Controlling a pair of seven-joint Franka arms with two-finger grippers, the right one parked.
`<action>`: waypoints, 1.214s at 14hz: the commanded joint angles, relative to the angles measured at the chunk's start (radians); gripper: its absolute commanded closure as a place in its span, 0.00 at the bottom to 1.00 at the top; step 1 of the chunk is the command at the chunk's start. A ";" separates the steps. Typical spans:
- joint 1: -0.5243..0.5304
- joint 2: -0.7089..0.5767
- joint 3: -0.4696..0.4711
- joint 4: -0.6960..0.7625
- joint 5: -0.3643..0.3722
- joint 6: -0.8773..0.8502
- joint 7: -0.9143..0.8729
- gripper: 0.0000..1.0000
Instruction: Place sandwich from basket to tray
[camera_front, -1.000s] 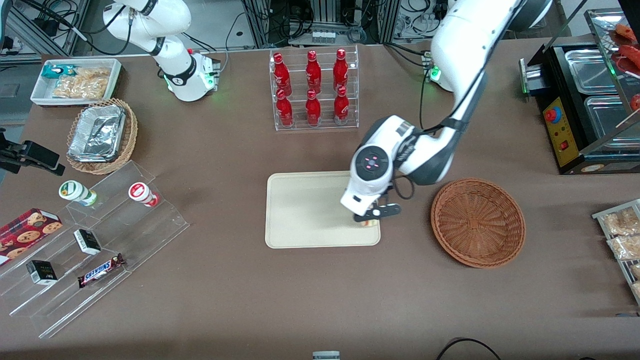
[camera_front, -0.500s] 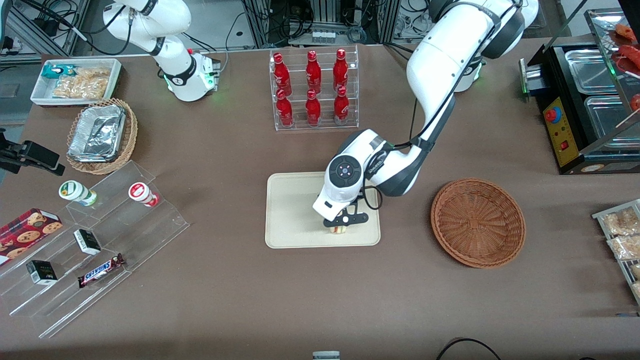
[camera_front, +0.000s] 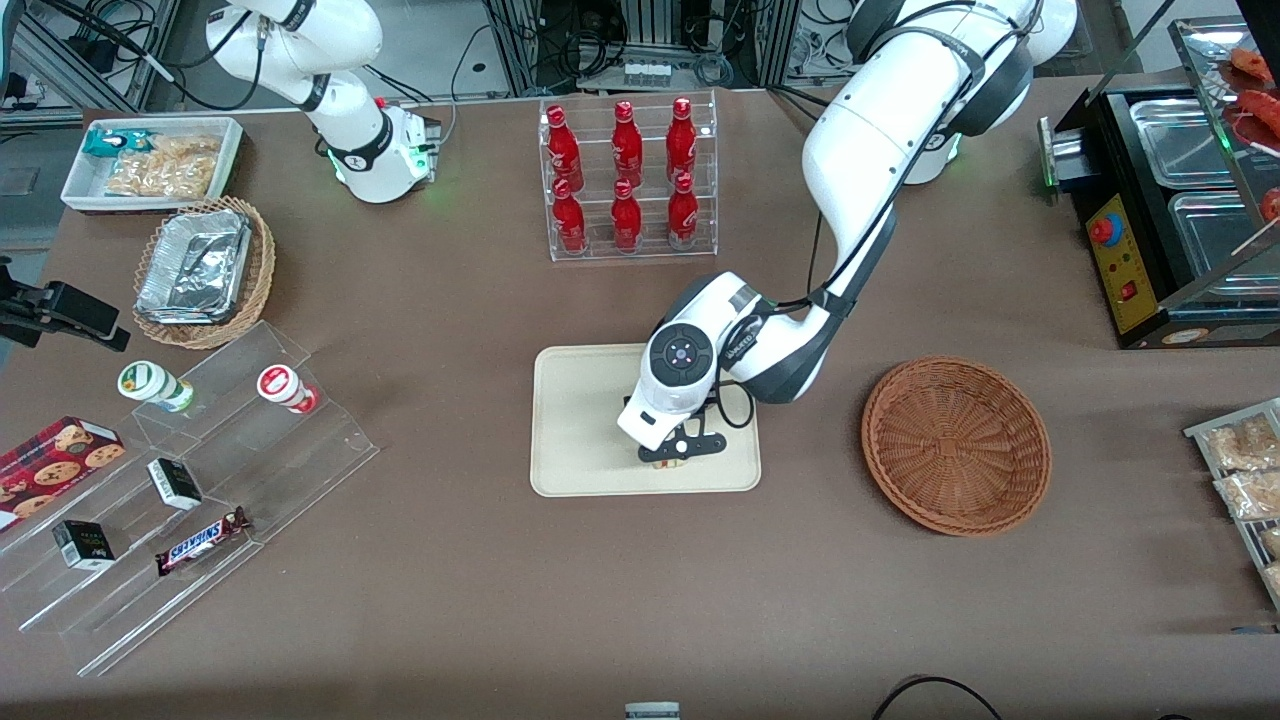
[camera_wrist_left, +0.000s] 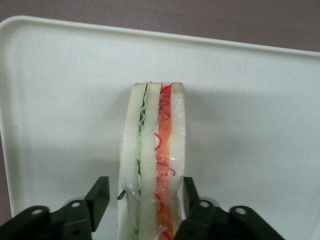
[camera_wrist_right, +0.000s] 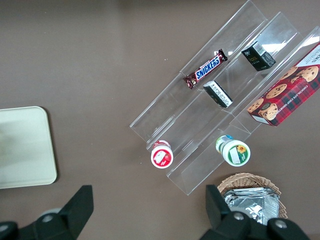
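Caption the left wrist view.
Gripper fingers flank the sandwich over the tray.

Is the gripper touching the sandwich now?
Cannot tell. In the left wrist view the gripper over the tray flanks the sandwich, one side showing a sliver.

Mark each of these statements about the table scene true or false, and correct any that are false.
1. The left arm's gripper is over the flat cream-beige rectangular tray. True.
2. The triangular white-bread sandwich with red-orange and green filling lies in the round reddish-brown wicker basket. False: it sits between the gripper's fingers above the tray; nothing shows in the basket.
3. The sandwich's cut edge shows green and red-orange layers. True.
4. The tray lies nearer the working arm's end of the table than the basket. False: the basket does.
5. The gripper is wide open, clear of the sandwich. False: its fingers flank the sandwich closely.
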 joint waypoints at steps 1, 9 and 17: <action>-0.007 -0.011 0.014 0.031 0.000 0.003 -0.043 0.00; 0.100 -0.276 0.107 -0.044 0.004 -0.210 -0.039 0.00; 0.384 -0.551 0.106 -0.113 -0.005 -0.553 0.492 0.00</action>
